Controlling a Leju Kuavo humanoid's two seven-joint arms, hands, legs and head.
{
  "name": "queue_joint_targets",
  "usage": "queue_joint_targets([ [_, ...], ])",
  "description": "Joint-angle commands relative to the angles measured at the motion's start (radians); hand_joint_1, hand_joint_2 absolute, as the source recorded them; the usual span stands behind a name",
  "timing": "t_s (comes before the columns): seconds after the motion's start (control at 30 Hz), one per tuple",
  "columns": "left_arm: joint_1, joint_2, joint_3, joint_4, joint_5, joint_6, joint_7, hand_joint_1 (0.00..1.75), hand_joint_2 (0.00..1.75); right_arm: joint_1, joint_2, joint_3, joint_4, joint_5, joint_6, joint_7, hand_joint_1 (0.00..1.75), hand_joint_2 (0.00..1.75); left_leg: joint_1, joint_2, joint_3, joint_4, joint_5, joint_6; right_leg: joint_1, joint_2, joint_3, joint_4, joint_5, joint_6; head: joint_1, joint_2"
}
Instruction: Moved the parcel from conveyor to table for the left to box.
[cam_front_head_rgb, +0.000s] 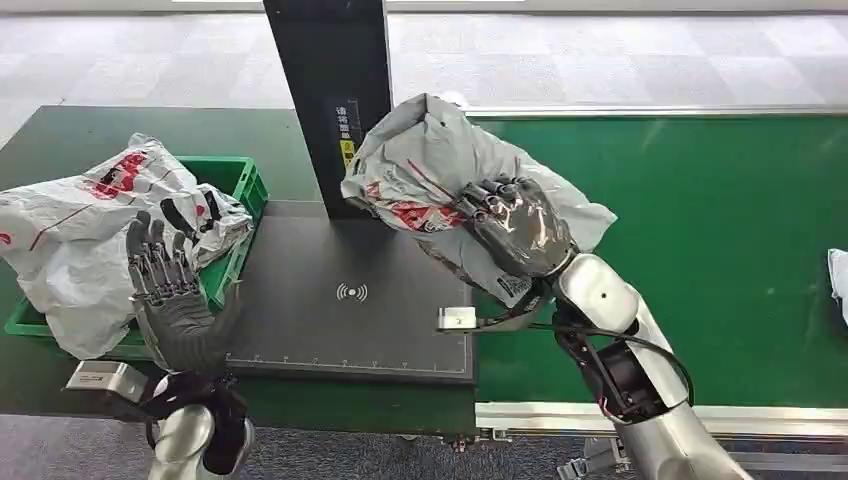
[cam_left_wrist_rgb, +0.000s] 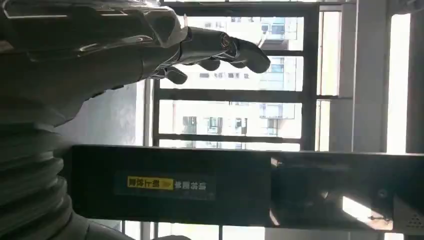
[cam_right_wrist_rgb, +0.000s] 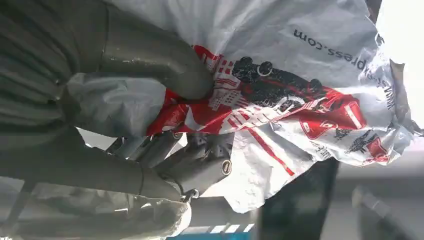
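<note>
Above the dark scanning pad (cam_front_head_rgb: 350, 300) on the table (cam_front_head_rgb: 60, 140), the right hand (cam_front_head_rgb: 515, 230) grips a crumpled white parcel (cam_front_head_rgb: 430, 160) with red and black print, holding it in the air just in front of the black upright post (cam_front_head_rgb: 330, 90). The fingers wrap over the top of the bag and the thumb presses into it from the other side; in the right wrist view the thick grey thumb (cam_right_wrist_rgb: 150, 55) digs into the plastic (cam_right_wrist_rgb: 310, 100) beside the red artwork, with the darker fingers (cam_right_wrist_rgb: 200, 160) curled on the opposite face. The parcel hangs over the seam between the pad and the green conveyor (cam_front_head_rgb: 700, 250), touching neither as far as can be told.

The left hand (cam_front_head_rgb: 175, 295) is raised over the near left corner of the pad, palm facing inward, fingers spread and upright, holding nothing. In the left wrist view its fingers (cam_left_wrist_rgb: 220, 47) stretch out free against a bright window. Just behind it sits a green crate (cam_front_head_rgb: 235, 180) on the table, heaped with another white printed bag (cam_front_head_rgb: 80, 230) that spills over its rim. At the far right edge of the conveyor a pale bit of another item (cam_front_head_rgb: 838, 280) shows.
</note>
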Motion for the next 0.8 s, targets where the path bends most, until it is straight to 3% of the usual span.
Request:
queue_joint_targets([
  [0.03, 0.018, -0.005, 0.045, -0.027, 0.0, 0.001, 0.003, 0.0, 1.75, -0.178, -0.001, 0.164, 0.311, -0.004, 0.009, 0.005, 1.75, 1.75, 0.0, 0.003, 0.003, -0.001, -0.002, 0.001, 0.0, 0.004, 0.002, -0.001, -0.001, 0.0, 0.0, 0.0],
  [0.53, 0.018, -0.005, 0.045, -0.027, 0.0, 0.001, 0.003, 0.0, 1.75, -0.178, -0.001, 0.164, 0.311, -0.004, 0.009, 0.005, 1.75, 1.75, 0.0, 0.001, 0.0, -0.001, -0.002, 0.001, 0.0, 0.002, 0.0, -0.001, -0.001, 0.0, 0.0, 0.0],
  [0.67, 0.051, -0.007, 0.055, -0.076, -0.006, 0.037, 0.003, 0.0, 1.75, -0.283, 0.071, 0.278, 0.47, -0.048, 0.134, 0.039, 1.75, 1.75, -0.001, 0.004, 0.0, 0.0, -0.002, 0.001, -0.001, 0.005, -0.001, 0.0, -0.001, 0.0, 0.0, 0.0],
  [0.8, 0.047, -0.007, 0.038, -0.064, 0.0, -0.002, 0.003, 0.0, 1.75, -0.339, 0.133, 0.318, 0.56, -0.099, 0.14, 0.045, 1.75, 1.75, -0.001, 0.006, 0.0, 0.0, -0.002, 0.0, -0.001, 0.006, -0.002, 0.001, 0.0, 0.0, 0.0, 0.0],
])
